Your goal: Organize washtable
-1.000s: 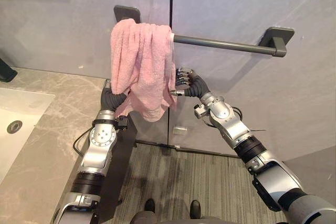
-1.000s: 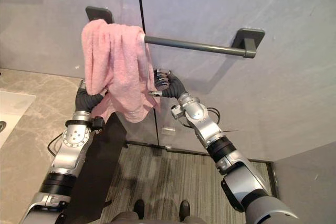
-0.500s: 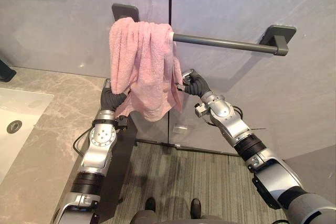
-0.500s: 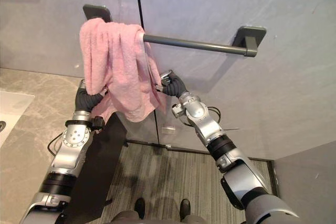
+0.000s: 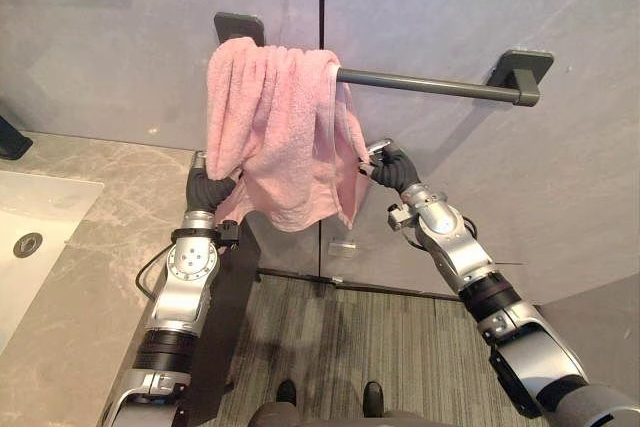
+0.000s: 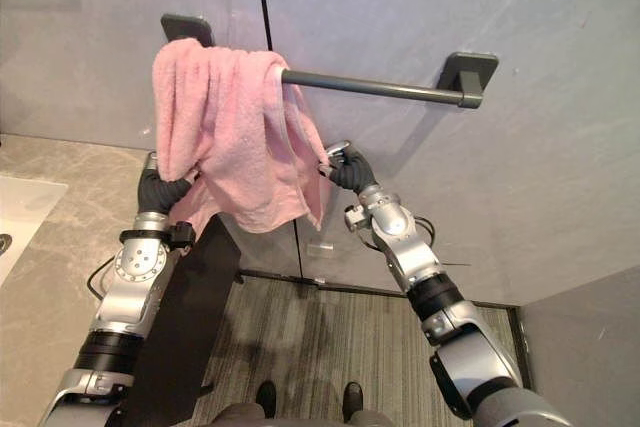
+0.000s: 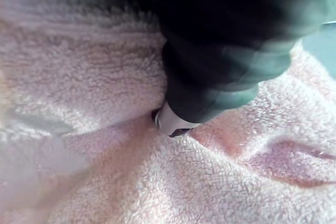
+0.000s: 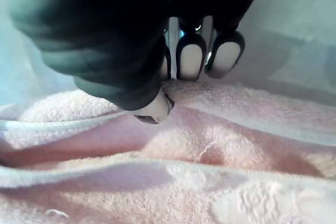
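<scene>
By the right edge of the grey desk (image 5: 100,247), the left hand (image 5: 205,187) is sitting buried in the lower left folds of the pink towel (image 5: 275,137); whether it is grasping I cannot tell. The towel is hanging bunched at the left end of the towel bar (image 5: 430,84). The right hand (image 5: 392,167) is pinching the towel's right edge. The bar's bare length is running rightward, so spreading is probably falling to this nearer hand.

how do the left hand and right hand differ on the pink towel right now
The left hand reaches under the pink towel from its left side; the right hand pinches its right edge in the open. The left hand sits slightly lower than the right hand. Both touch the towel.
</scene>
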